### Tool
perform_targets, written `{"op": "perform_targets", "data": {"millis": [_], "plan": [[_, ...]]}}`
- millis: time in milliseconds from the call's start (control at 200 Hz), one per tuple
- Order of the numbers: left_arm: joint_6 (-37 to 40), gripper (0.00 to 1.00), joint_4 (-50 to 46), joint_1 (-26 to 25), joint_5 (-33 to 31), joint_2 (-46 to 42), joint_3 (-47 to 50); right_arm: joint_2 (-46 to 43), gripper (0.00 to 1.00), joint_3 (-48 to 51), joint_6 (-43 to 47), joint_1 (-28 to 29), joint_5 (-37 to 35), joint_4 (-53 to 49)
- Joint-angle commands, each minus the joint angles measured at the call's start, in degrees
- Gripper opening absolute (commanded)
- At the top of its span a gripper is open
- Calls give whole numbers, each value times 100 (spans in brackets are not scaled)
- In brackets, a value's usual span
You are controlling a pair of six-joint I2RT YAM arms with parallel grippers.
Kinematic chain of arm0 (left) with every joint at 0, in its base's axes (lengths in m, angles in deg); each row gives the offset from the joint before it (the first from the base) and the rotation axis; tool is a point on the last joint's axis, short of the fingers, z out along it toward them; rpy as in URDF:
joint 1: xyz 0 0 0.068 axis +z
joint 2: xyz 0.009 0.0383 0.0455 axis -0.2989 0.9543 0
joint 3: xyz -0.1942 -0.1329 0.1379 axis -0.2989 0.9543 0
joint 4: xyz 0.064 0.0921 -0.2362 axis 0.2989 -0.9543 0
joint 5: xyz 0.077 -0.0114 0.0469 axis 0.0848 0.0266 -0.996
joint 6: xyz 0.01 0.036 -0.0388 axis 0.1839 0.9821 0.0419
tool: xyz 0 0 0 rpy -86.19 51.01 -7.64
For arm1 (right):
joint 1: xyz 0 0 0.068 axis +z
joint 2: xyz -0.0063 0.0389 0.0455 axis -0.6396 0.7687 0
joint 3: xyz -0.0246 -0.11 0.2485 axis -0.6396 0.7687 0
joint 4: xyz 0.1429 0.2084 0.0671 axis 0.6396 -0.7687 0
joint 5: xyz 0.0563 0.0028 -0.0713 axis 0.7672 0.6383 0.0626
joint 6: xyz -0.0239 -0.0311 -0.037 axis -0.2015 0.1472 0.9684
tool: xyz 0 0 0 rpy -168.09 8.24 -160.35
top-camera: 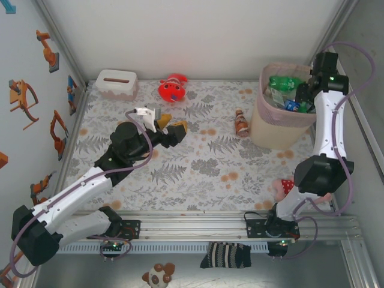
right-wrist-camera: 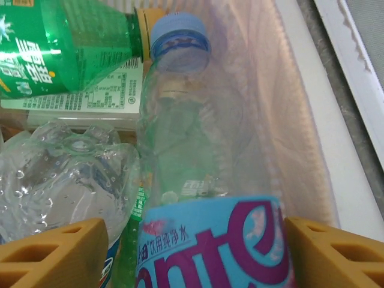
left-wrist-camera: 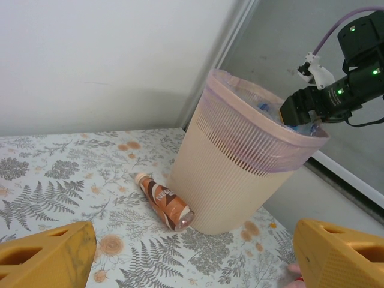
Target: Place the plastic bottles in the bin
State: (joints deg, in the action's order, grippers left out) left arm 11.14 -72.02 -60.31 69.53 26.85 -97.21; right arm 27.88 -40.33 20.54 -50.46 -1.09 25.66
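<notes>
Bottle (right-wrist-camera: 180, 138) straddled by right gripper (right-wrist-camera: 192, 240) inside bin (left-wrist-camera: 228, 174), far right corner of surface (top-camera: 198, 174); being freed. Left gripper (left-wrist-camera: 192, 240) spread. Bottle could be dragged out if snagged

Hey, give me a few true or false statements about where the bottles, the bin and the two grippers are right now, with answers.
1. A brown bottle lies on the table beside the bin. True.
2. The left gripper holds a bottle. False: its jaws are open and empty.
3. The right gripper is over the bin. True.
4. The bin is empty. False: a green bottle and others lie inside.
5. The tissue box stands beside the bin. False: it sits far left, the bin far right.
</notes>
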Motion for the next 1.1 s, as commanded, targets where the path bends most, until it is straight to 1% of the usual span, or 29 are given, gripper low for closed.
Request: {"op": "perform_targets", "data": {"millis": [0,145,225,356,486,551,646,786,951,1011,1097], "plan": [[-79,85,241,53,110,-125,77,-192,76,-283,-38,-47,-49,-86],[-118,85,359,77,185,-34,62,-359,77,-425,-112,-54,72,-75],[-117,85,378,95,224,9,34,-471,73,-406,-123,-47,135,-5],[-140,85,411,118,264,36,16,-524,56,-189,-96,-55,106,208],[-149,85,396,150,336,39,6,-280,41,-32,-46,-72,-47,315],[-149,85,394,164,346,36,-2,-104,35,-26,-24,-101,-110,332],[-164,85,419,187,371,57,-3,112,31,-52,-25,-139,-174,320],[-211,85,451,205,447,107,-43,258,28,-27,-44,-156,-96,279],[-228,85,412,213,513,133,-91,209,28,-213,-162,-152,109,182],[-228,85,395,211,484,98,-81,116,30,-295,-218,-159,253,159],[-209,85,364,207,436,65,-71,-60,36,-366,-331,-137,471,167]]}}
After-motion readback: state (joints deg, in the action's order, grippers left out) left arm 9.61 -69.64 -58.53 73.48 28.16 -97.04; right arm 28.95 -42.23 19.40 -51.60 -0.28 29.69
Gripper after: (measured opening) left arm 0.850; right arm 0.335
